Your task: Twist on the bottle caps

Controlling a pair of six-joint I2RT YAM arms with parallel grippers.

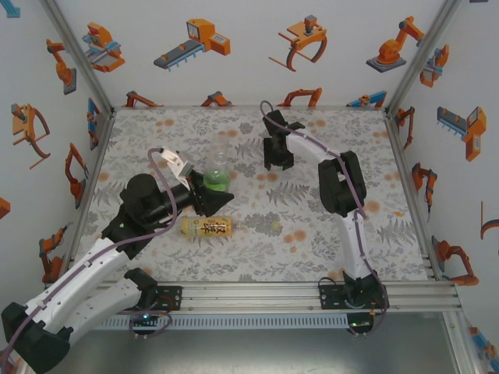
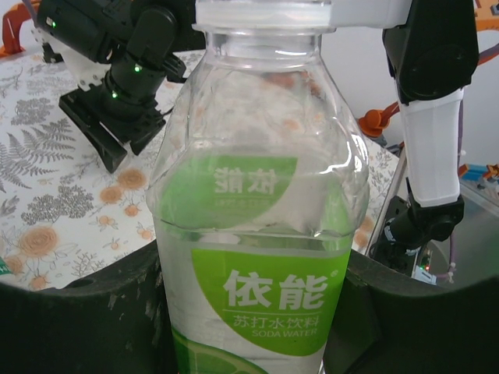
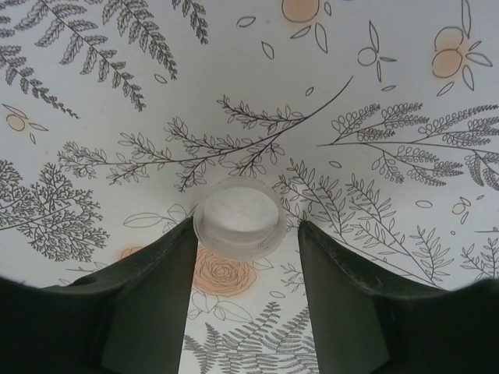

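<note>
My left gripper (image 1: 209, 195) is shut on the clear bottle with the green label (image 1: 217, 176), holding it upright above the table. In the left wrist view the bottle (image 2: 257, 234) stands between the dark fingers (image 2: 70, 319), its top cut off by the frame edge. The right gripper (image 1: 278, 158) points down at the table further back. A white cap (image 3: 238, 216) lies flat on the cloth between the tips of the open right gripper (image 3: 245, 234); the left finger (image 3: 156, 296) touches it and the right finger stands a little apart. The amber bottle (image 1: 207, 227) and a plain clear bottle (image 1: 263, 226) lie on their sides.
The flowered tablecloth (image 1: 327, 249) covers the table inside white walls with robot stickers. The two lying bottles are just in front of my left gripper. The right arm (image 2: 430, 132) rises behind the held bottle.
</note>
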